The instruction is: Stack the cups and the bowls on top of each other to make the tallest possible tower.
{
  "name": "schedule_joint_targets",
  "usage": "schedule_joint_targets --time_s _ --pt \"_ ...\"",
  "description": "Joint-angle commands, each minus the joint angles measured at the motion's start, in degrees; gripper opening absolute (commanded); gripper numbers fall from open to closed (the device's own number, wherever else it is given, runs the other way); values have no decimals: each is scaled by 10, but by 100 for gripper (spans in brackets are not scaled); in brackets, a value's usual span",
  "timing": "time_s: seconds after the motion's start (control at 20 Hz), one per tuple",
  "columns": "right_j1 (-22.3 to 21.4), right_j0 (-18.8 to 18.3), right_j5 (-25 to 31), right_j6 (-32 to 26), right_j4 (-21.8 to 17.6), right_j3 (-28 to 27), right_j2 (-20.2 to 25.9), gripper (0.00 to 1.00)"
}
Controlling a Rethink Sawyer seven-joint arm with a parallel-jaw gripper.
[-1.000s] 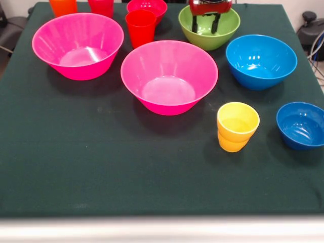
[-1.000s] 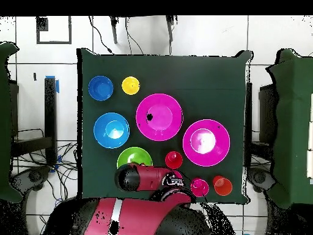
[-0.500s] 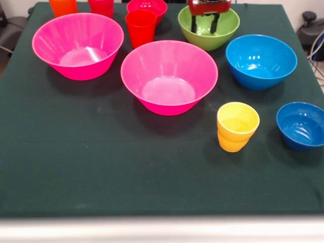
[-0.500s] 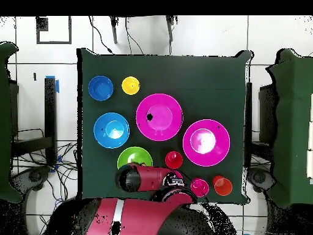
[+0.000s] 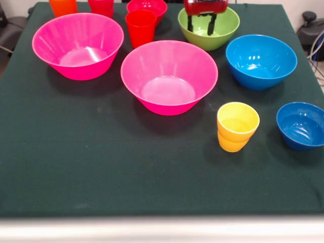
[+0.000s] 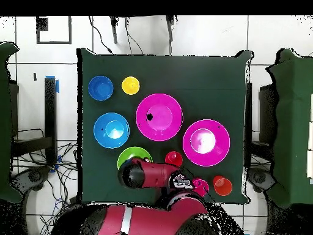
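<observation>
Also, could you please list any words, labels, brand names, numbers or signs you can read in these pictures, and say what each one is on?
There is no readable text in either view.
The bowls, such as the green bowl, and the cups, such as the yellow cup, are plain and unmarked.
A small white mark on the robot arm in the overhead view is too small to read.
The gripper shows no lettering.

My front camera sits low across the table (image 5: 101, 177), facing the robot at frame top — fairly close. My overhead looks straight down from high, robot base at bottom — both share the tabletop.
</observation>
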Motion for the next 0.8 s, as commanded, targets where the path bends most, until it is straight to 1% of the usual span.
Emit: schedule_joint_targets --time_s 0.05,0.25,0.4,0.5,0.65,0.8 --pt "-11 -4 78 43 9 -77 65 100" --pt "-19 -6 103 43 13 -84 71 100" --pt "-40 -3 155 45 25 -89 75 100" --pt "-47 1 174 43 24 -99 73 100" --pt "-42 3 183 41 19 -114 71 100" --pt "-46 6 205 44 19 -123 70 100"
